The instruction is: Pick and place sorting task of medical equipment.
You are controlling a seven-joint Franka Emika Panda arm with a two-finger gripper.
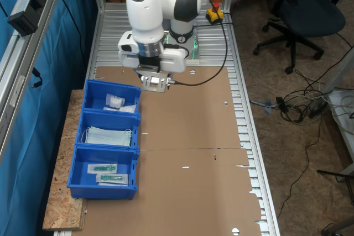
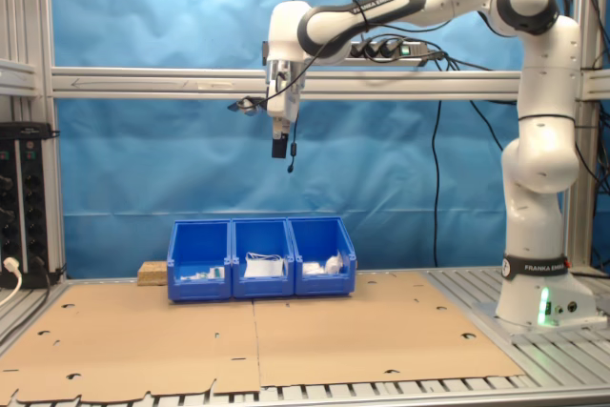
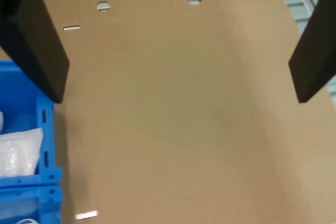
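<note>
- While the gripper (image 2: 278,152) hung high above the brown cardboard surface (image 2: 286,331), its black fingers (image 3: 37,40) were spread apart, empty.
- Small white square sachets (image 1: 115,101) lay in the end blue plastic bin (image 1: 94,93) nearest the arm's base.

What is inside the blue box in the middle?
The middle blue bin holds pale-blue folded face masks, stacked. Whatever lies beneath the masks is covered, so the bin's floor cannot be seen.

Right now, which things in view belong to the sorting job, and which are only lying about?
For the job:
- white sachets
- blue bins
- gripper, open and empty

Lying about:
- office chair
- floor cables
- chipboard slab
</note>
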